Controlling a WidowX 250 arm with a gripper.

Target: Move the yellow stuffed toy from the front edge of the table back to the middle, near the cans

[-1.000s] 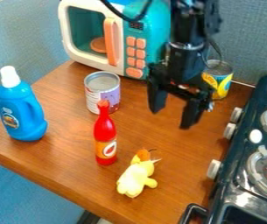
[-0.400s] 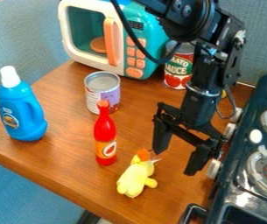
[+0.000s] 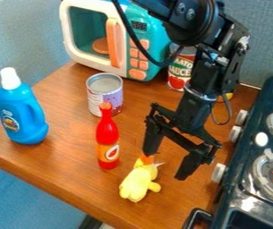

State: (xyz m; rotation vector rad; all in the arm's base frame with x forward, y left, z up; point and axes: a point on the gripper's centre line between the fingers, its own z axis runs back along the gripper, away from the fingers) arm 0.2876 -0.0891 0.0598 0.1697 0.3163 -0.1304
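Yellow plush toy (image 3: 137,184): head by the fingertip of gripper (image 3: 165,166) nearer red bottle (image 3: 107,143); contact unclear. Gripper wide, empty. Judged risk: off-centre lowering pins head, shoving toy aside.

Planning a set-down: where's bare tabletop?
Bare: between blue bottle and red bottle; also front right, between yellow plush and stove. Crowded: by the fingers, close to the plush; back, where toy microwave and tomato can stand close.

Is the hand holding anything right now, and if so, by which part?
Nothing is held: the hand is open, its fingers apart, near the yellow toy.
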